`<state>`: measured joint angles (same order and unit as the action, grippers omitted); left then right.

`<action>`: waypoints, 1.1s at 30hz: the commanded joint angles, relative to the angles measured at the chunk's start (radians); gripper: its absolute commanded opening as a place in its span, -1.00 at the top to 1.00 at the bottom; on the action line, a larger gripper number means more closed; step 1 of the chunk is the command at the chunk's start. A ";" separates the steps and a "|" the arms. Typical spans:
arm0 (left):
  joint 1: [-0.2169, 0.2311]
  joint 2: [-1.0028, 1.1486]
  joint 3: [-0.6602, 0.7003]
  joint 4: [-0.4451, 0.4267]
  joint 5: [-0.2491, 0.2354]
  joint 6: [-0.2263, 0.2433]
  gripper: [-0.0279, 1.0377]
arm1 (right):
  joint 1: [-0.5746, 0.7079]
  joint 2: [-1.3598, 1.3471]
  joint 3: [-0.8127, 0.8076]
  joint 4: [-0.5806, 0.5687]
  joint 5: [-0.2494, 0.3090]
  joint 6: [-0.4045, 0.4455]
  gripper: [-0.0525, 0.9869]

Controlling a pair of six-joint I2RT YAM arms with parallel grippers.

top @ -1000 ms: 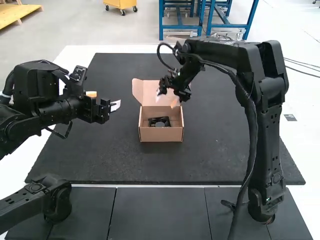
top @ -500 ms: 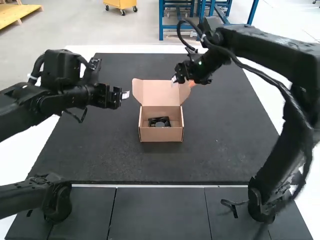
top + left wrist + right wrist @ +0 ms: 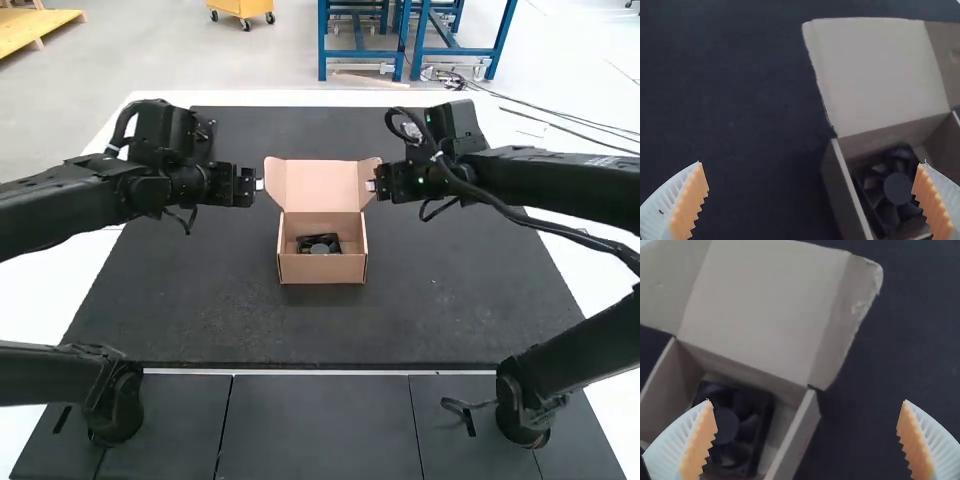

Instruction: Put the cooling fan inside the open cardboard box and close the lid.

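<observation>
The open cardboard box (image 3: 322, 258) stands mid-mat with its lid (image 3: 322, 185) raised at the far side. The black cooling fan (image 3: 320, 243) lies flat inside it. My left gripper (image 3: 252, 185) hovers open just off the lid's left edge, and my right gripper (image 3: 378, 187) hovers open just off its right edge. Neither holds anything. The left wrist view shows the lid (image 3: 875, 75) and the fan (image 3: 890, 192) past its own spread gripper (image 3: 810, 205). In the right wrist view, the lid (image 3: 765, 310) and fan (image 3: 732, 427) sit beyond that arm's wide gripper (image 3: 805, 440).
The black mat (image 3: 180, 290) covers the table around the box. Both arms stretch in from the sides, level with the lid. White table edge (image 3: 40, 300) runs along the left.
The left gripper has moved up and right to the lid's left edge. The right gripper has left the lid's top right corner and dropped beside its right edge.
</observation>
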<state>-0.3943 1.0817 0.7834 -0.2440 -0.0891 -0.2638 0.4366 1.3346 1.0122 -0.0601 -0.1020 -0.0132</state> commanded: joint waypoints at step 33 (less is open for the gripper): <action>0.114 0.452 0.135 0.351 -0.146 -0.020 -0.86 | -0.044 0.273 0.170 0.175 -0.100 0.131 -0.71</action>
<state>-0.2806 1.5234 0.8738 0.0986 -0.2382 -0.2783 0.3916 1.5986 1.1488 0.1165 -0.1841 0.1040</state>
